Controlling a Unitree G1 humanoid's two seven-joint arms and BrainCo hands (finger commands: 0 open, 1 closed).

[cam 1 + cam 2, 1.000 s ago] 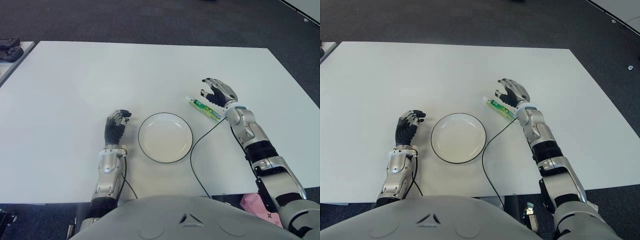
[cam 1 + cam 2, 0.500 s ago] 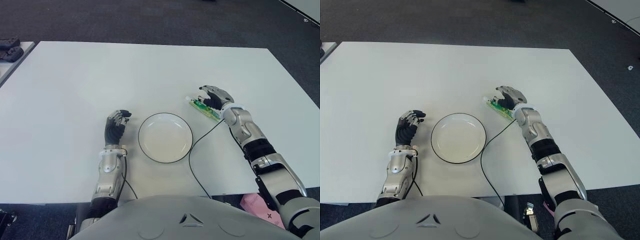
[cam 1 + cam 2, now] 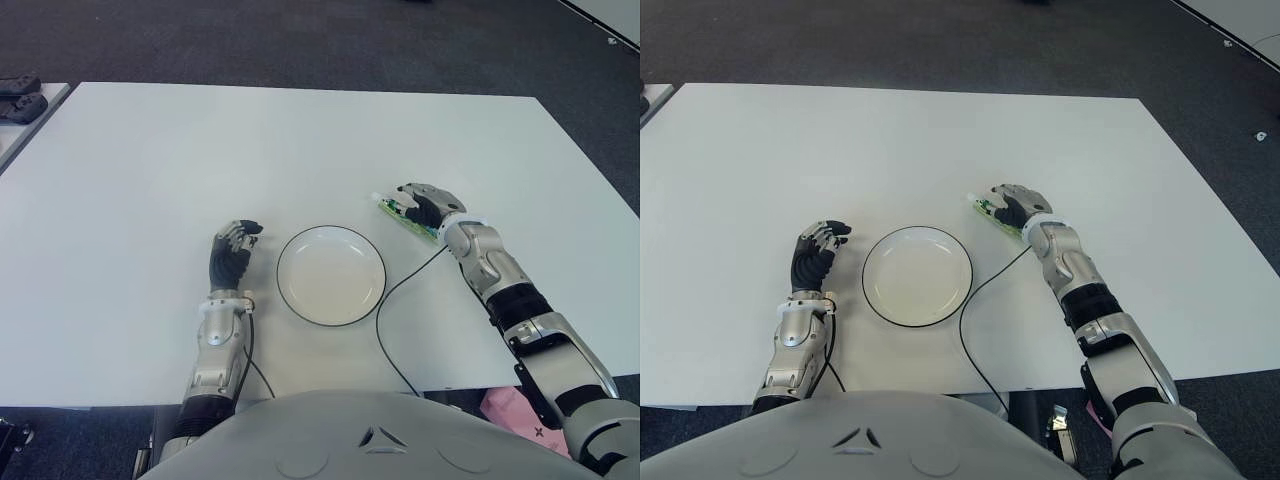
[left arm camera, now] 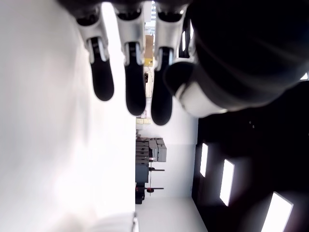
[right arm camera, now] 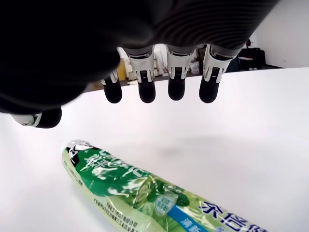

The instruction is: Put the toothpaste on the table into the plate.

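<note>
The green toothpaste tube (image 3: 391,209) lies flat on the white table (image 3: 200,150), just right of and beyond the plate. My right hand (image 3: 420,206) hovers low over the tube's right part, hiding it. In the right wrist view the fingers (image 5: 176,88) and thumb arch over the tube (image 5: 145,188) with a gap, holding nothing. The round white plate (image 3: 282,275) with a dark rim sits in front of me with nothing in it. My left hand (image 3: 232,250) shows left of the plate, fingers relaxed and holding nothing.
A black cable (image 3: 383,305) runs from my right wrist along the plate's right side to the table's near edge. Dark objects (image 3: 20,100) lie on another surface at the far left. A pink item (image 3: 505,405) shows below the table's near right edge.
My right hand has come down and toward me onto the tube's place, from raised beyond it to low over it. The tube, the plate and the left hand have not moved.
</note>
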